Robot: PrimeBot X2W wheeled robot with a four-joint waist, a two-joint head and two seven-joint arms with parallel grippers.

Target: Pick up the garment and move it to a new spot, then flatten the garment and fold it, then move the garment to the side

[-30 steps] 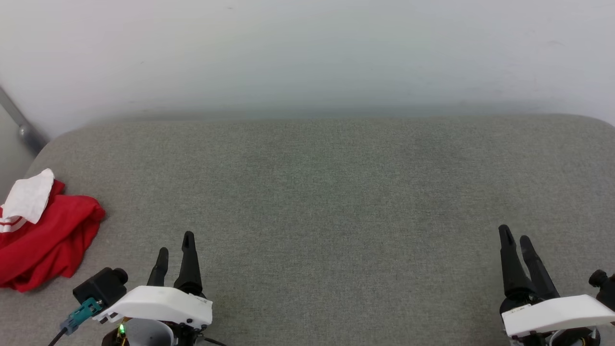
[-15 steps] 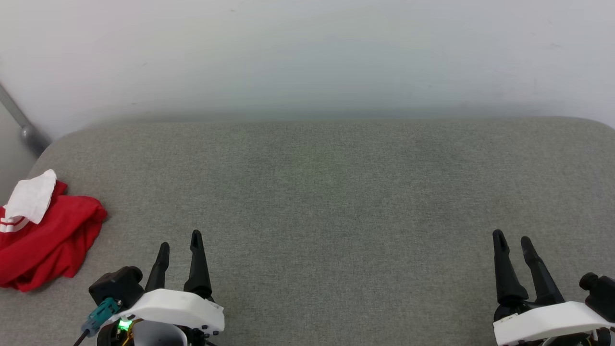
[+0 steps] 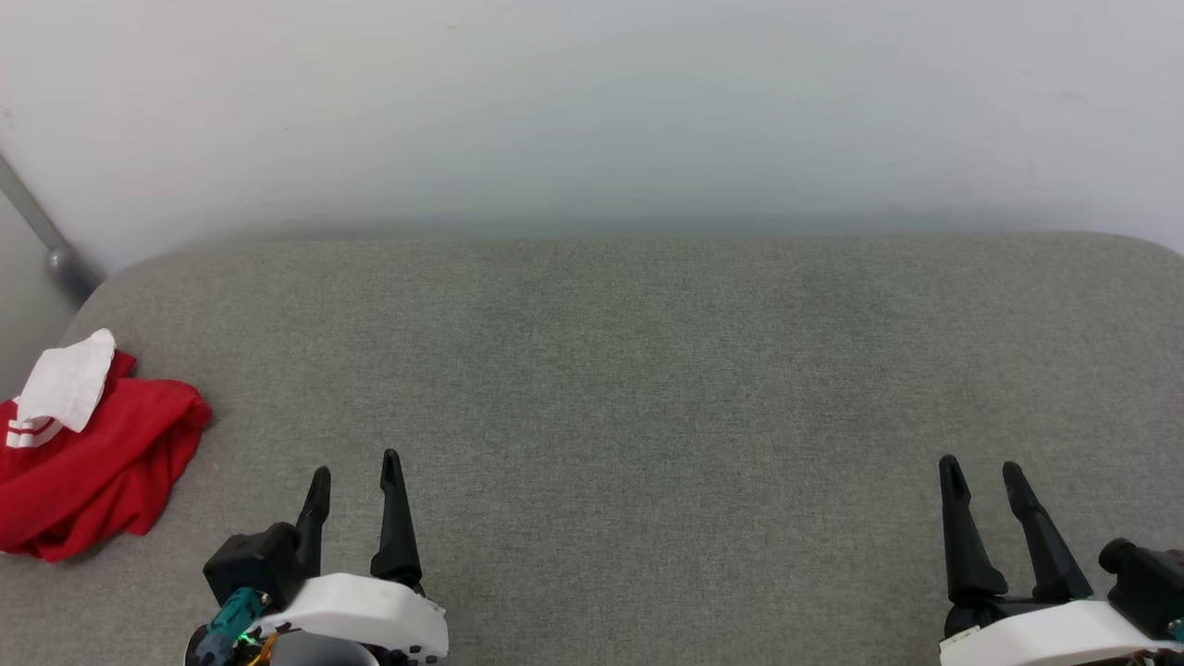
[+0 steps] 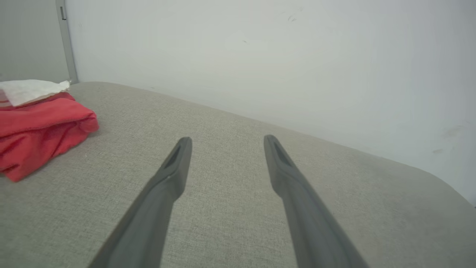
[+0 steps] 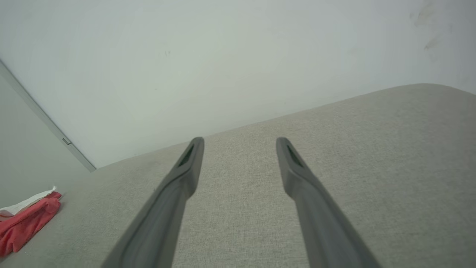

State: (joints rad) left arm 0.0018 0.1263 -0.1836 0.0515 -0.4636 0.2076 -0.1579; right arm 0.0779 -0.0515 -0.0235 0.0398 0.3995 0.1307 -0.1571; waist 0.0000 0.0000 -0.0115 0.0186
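Garment (image 3: 92,462) lies bunched at the left edge of the grey pad (image 3: 647,370), white sleeve (image 3: 65,384) on top. Left gripper (image 3: 356,465) and right gripper (image 3: 980,465) are both spread and empty by the near edge, neither touching cloth. Pickup looks like the step in hand. Take the left gripper across, drop onto the raised red fold nearest it, and pinch deep so the bundle lifts whole. The left wrist view gives you the garment (image 4: 41,126) side-on, showing thickness and stacked folds. The head view gives its outline and the free pad for placing it.
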